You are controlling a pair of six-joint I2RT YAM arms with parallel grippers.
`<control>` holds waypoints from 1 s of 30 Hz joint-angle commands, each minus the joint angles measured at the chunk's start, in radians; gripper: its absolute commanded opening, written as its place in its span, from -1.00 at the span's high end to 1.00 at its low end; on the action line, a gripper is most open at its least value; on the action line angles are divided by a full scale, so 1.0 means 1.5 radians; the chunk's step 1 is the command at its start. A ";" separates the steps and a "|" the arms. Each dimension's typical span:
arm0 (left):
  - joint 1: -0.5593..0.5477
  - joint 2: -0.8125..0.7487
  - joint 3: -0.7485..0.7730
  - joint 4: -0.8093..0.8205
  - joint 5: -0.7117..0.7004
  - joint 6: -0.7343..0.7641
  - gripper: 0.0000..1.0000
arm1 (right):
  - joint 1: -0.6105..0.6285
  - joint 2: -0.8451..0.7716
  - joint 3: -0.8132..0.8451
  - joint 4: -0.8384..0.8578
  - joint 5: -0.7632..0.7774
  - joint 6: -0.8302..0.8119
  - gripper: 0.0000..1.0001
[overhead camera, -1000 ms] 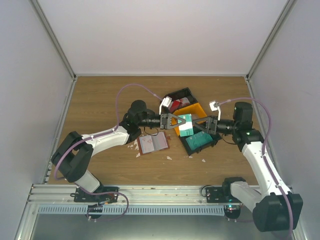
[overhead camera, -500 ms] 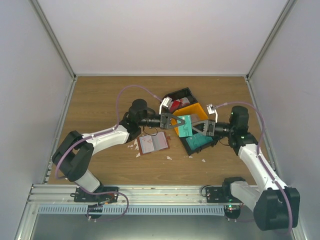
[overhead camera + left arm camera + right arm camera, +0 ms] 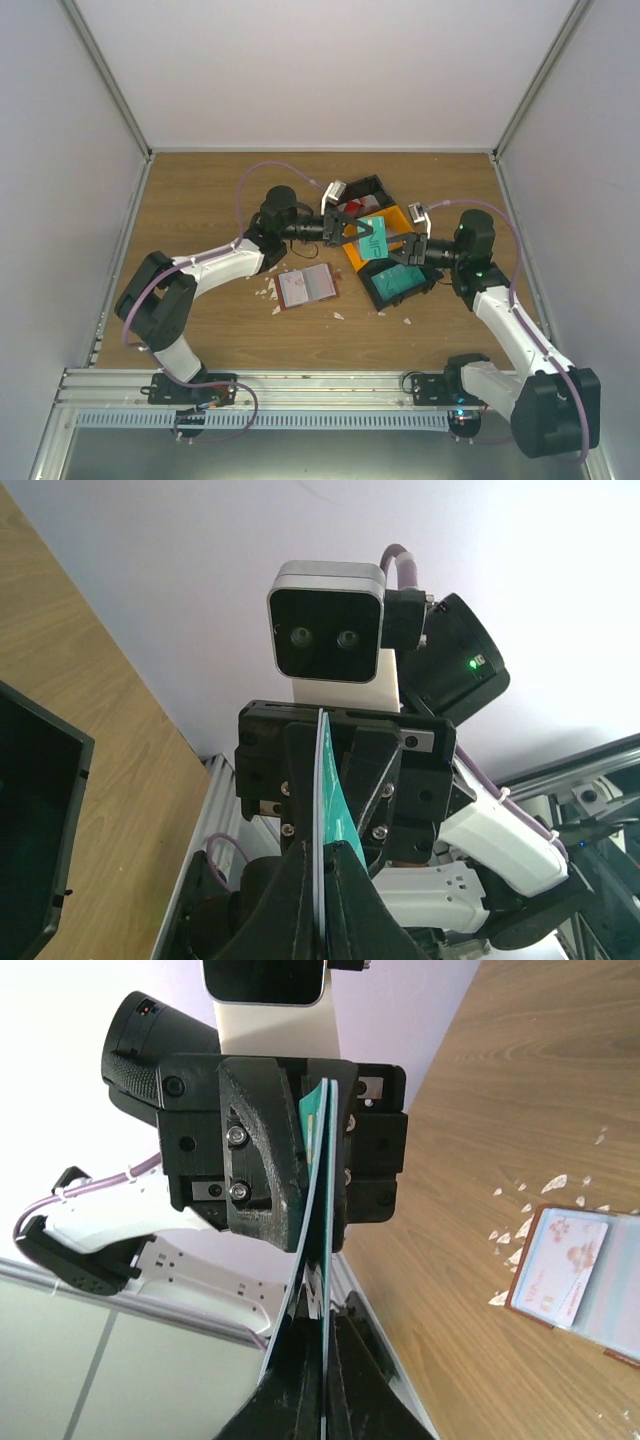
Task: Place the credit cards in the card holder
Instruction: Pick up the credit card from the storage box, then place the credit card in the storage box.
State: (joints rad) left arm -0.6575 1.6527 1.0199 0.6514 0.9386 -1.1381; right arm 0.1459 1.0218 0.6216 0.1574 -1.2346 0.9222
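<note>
Two teal cards hang together in the air above the orange bin (image 3: 392,214), pinched from two sides at once. The left gripper (image 3: 350,229) comes in from 9 o'clock and is closed on one edge. The right gripper (image 3: 398,250) comes in from 4 o'clock and is closed on the opposite edge of just one card. The right wrist view shows the two cards edge-on, spreading apart, with only one running from one pair of fingers into the other, so neither side is only resting against it.

This double grip looks like pulling two stuck cards apart. Thin flat cards lifted out of a bin can cling together. Parting them would give one arm a single card for sliding into a pocket. Holding them clear of the bins also keeps them from snagging on their walls.

The wallet (image 3: 307,286) lies open and flat on the table (image 3: 200,200), at 7 o'clock from the held cards and well apart from them. Its pockets face up, which suits a card coming in from above. One pale card (image 3: 563,1268) already sits on it.

Another teal card (image 3: 400,281) lies in the black bin (image 3: 370,290) at 5 o'clock from the held ones. The task seems partly done. The next move likely needs the grippers to draw apart.
</note>
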 commanded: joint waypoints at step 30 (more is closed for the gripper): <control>0.041 0.023 -0.031 -0.189 -0.091 0.123 1.00 | -0.147 -0.001 0.093 -0.511 0.426 -0.303 0.99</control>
State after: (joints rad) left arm -0.6056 1.7996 1.0080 0.5072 0.9257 -1.1187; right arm -0.1005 1.0321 0.7650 -0.3752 -0.8436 0.6151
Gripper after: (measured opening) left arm 0.026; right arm 0.009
